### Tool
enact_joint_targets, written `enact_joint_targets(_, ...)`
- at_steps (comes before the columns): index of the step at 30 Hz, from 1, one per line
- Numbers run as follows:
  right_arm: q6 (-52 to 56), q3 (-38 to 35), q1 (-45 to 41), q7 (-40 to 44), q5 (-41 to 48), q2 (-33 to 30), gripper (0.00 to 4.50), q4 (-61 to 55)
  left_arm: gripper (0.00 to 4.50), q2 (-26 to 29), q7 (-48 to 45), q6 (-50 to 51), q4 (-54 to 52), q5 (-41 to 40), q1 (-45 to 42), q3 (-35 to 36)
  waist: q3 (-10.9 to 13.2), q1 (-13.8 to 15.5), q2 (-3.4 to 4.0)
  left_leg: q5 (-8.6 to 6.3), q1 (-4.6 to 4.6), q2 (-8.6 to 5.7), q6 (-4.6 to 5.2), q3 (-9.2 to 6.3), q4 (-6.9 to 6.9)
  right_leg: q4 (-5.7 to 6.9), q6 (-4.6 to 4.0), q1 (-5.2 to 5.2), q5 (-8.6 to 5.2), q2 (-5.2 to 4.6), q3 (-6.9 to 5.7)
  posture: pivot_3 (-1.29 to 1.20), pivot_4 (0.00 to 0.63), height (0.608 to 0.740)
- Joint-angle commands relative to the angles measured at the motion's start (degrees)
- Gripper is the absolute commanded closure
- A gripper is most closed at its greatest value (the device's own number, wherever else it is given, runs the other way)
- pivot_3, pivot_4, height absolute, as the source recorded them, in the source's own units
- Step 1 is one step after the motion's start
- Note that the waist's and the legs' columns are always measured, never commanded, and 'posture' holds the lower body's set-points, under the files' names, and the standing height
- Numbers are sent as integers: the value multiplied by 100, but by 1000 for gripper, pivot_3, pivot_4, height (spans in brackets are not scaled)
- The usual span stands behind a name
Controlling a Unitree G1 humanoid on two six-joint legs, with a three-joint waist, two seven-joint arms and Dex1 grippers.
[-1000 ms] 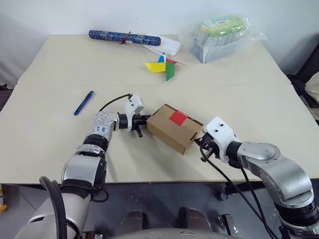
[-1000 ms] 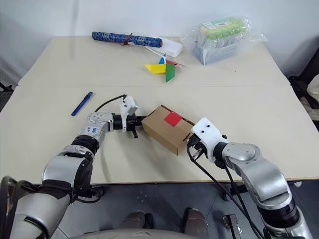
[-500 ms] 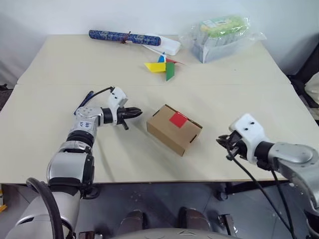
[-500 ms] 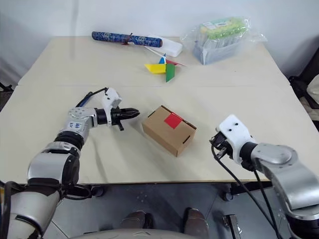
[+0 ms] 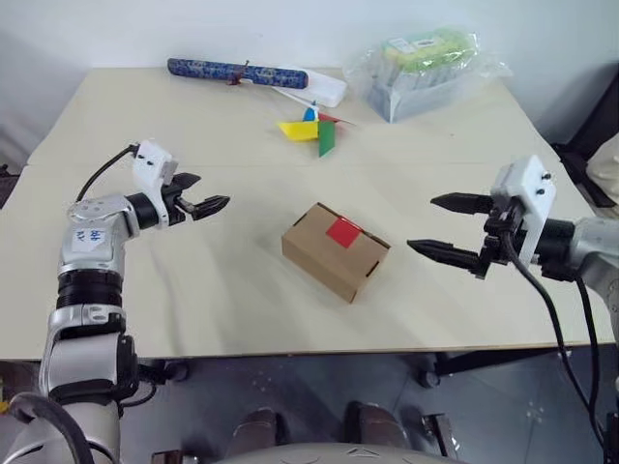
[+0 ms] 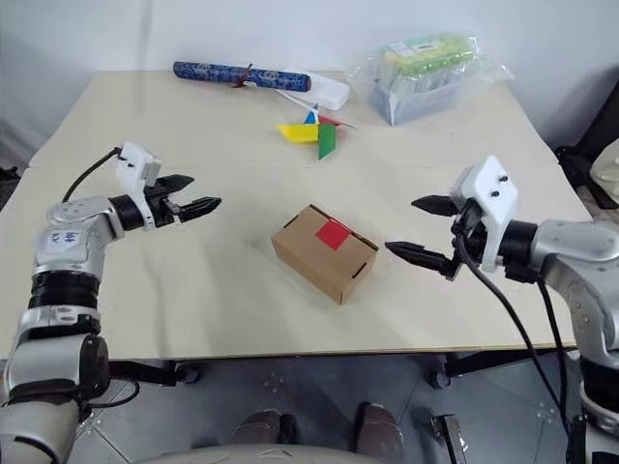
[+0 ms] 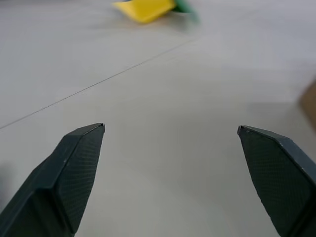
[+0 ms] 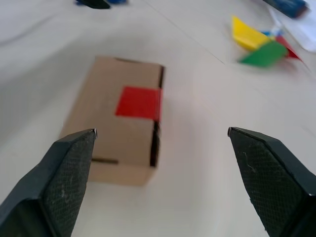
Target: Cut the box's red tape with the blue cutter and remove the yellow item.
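The box (image 5: 336, 249), a small brown carton, lies shut on the table's middle with the red tape (image 5: 344, 232) on its top; the right wrist view shows the tape (image 8: 139, 102) across the flap seam. My left gripper (image 5: 213, 190) hovers open to the box's left, pointing toward it, well apart. My right gripper (image 5: 422, 222) hovers open to the box's right, its fingers wide and empty. A blurred bit of the blue cutter (image 8: 117, 1) shows past the box beside the left gripper's dark finger; in the eye views my left hand covers it. The yellow item is hidden.
At the table's far side lie a long dark-blue patterned roll (image 5: 237, 71), a white case (image 5: 324, 89), a multicoloured paper pinwheel (image 5: 314, 130) and a plastic-wrapped tray (image 5: 426, 63). A seam crosses the tabletop behind the box.
Both grippers were shut against the box's ends; they have drawn away, risen and opened wide, the left going left, the right going right. The box rests on the table.
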Motion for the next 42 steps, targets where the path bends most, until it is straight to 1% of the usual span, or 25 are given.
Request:
enact_joint_targets(1,-408,295,-405,211,-63,33,0,339,34,-10,1026,-163,-292,-127,-13,518,1,23,-3,0,-3,0,0,-1,6,0,0,2,0,0,-3,0,150,740)
enact_joint_targets(4,-774,731,-733,238,-331,187,0,761,34,77,2114,-587,311,90,-149,776,2,20,-4,0,-5,-1,0,-2,15,0,0,7,0,-1,-3,0,150,740)
enact_joint_targets(5,-875,842,-792,257,-397,235,0,848,34,108,2189,-642,450,95,-159,769,2,14,-4,0,-3,-1,0,-2,16,2,0,8,0,-2,-3,0,150,740)
enact_joint_targets(7,-942,952,-868,287,-440,275,0,943,34,174,2087,-659,648,161,-166,582,2,10,-4,0,-3,-1,0,0,16,5,0,7,0,-2,-4,0,150,740)
enact_joint_targets(11,-1023,1044,-992,320,-521,286,0,1086,34,257,2133,-127,1141,175,-360,420,2,18,-4,0,-9,-5,0,17,17,9,0,5,0,-2,-10,0,150,740)
enact_joint_targets(15,-955,1026,-988,307,-494,262,0,1027,34,310,1805,-283,1739,297,-506,105,2,8,-5,0,-9,-3,0,22,17,10,0,5,0,-1,-14,0,150,740)
enact_joint_targets(22,-744,896,-817,265,-429,102,0,822,34,361,1504,-303,2565,439,-851,-219,2,1,-5,0,-9,-3,0,28,16,10,0,4,0,0,-12,0,150,740)
enact_joint_targets(24,-712,877,-785,258,-428,49,0,791,432,371,1504,-364,2755,444,-934,-242,2,-3,-5,0,-9,-4,0,28,16,10,0,4,0,-1,-12,0,150,740)
enact_joint_targets(27,-655,830,-738,234,-407,-21,0,747,1239,367,1471,-559,2950,451,-1002,-269,2,1,-5,0,-8,-3,0,29,16,10,0,4,0,-1,-11,0,150,740)
enact_joint_targets(37,-536,766,-658,157,-341,-175,0,638,1239,444,1432,-559,3285,628,-1053,-448,2,-1,-5,0,-7,-4,0,30,18,12,0,4,0,-1,-9,0,150,740)
enact_joint_targets(42,-557,790,-691,167,-369,-196,0,681,1239,517,1361,-268,3412,697,-1094,-557,2,-6,-5,0,-6,-3,0,32,17,13,0,4,0,-1,-9,0,150,740)
